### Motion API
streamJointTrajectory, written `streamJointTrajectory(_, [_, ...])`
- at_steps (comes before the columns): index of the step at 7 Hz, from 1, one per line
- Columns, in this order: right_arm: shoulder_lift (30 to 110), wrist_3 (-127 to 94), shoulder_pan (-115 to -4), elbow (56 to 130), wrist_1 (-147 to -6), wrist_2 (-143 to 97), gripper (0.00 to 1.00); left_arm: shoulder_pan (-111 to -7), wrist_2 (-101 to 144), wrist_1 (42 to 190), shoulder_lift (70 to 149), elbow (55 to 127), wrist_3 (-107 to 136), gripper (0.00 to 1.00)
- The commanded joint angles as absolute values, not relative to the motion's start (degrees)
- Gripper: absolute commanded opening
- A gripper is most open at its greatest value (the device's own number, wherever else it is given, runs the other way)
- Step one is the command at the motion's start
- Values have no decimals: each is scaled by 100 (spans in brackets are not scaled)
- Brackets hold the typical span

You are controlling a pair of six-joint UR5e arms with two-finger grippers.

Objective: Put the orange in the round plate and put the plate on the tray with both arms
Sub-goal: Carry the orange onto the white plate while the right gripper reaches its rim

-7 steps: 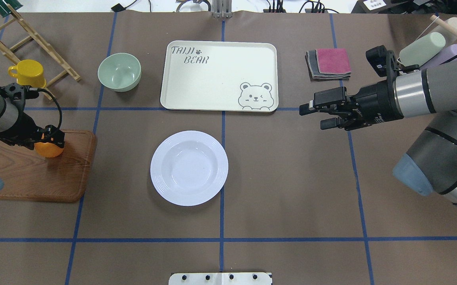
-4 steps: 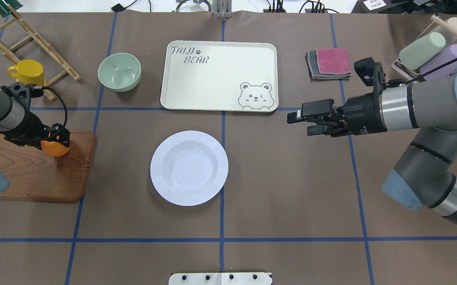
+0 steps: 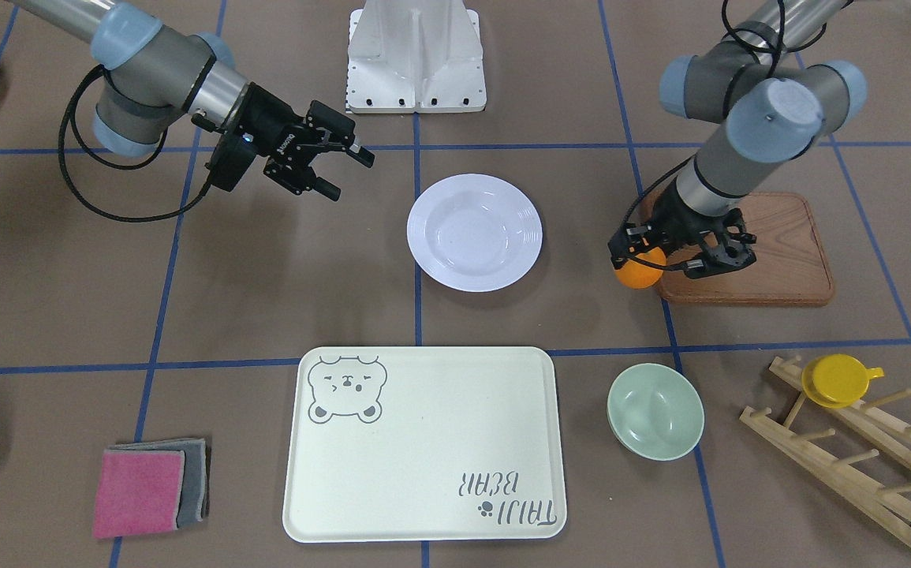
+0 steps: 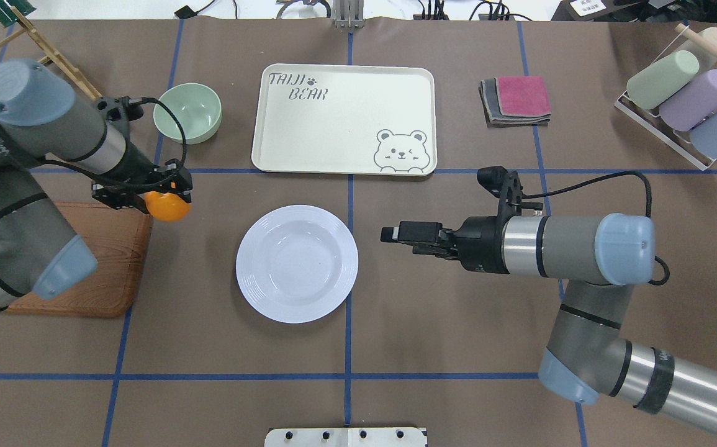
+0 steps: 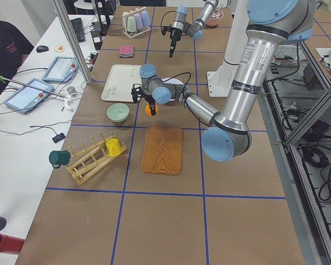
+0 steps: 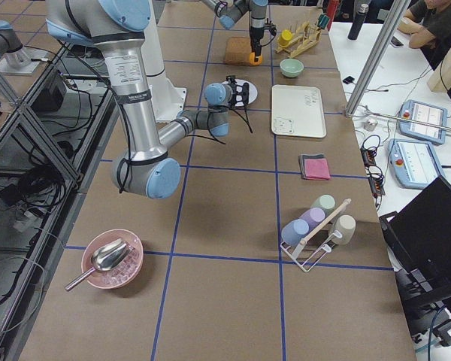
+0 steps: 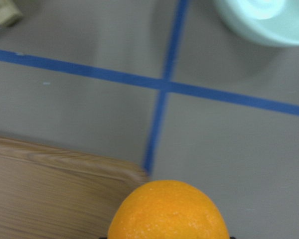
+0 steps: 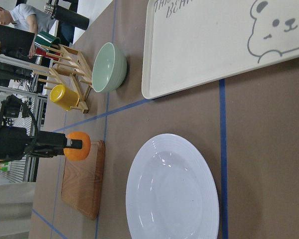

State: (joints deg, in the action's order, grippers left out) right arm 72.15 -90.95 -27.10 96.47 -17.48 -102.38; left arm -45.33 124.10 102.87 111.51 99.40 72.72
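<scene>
The orange (image 4: pixel 169 208) hangs above the table just past the corner of the wooden board, and my left gripper (image 4: pixel 167 194) is shut on it from above. It also fills the bottom of the left wrist view as the orange (image 7: pixel 169 211). The white round plate (image 4: pixel 297 263) lies empty on the table, to the right of the orange. My right gripper (image 4: pixel 390 234) hovers just right of the plate, pointing at it; in the front view the right gripper (image 3: pixel 347 172) is open and holds nothing. The cream tray (image 4: pixel 342 118) lies empty beyond the plate.
A pale green bowl (image 4: pixel 187 113) sits left of the tray. The wooden board (image 4: pixel 107 261) lies at the left under my left arm. Folded cloths (image 4: pixel 516 99) and a rack of cups (image 4: pixel 681 93) are at the far right. A wooden rack carries a yellow cup (image 3: pixel 838 379).
My left gripper has carried the orange rightward off the wooden board toward the plate. My right arm has swung in and lowered to the plate's right side.
</scene>
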Motion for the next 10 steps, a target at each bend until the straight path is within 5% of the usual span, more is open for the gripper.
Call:
streamJointTrajectory(1, [6874, -9088, -2461, 9134, -1723, -9932, 99, -3941, 11931, 9978, 11836, 9914, 7883, 64])
streamJointTrajectory(5, [6680, -9088, -2461, 8720, -1758, -9923, 99, -3077, 11452, 9870, 12278, 9782, 8253, 72])
streamJointTrajectory(7, [6199, -9149, -2452, 8221, -1767, -9923, 99, -3085, 11261, 9879, 12278, 9808, 8218, 98])
streamJointTrajectory(10, [5978, -9132, -2356, 7929, -1749, -9905, 98, -3496, 11381, 9809, 12103, 10245, 7895, 99])
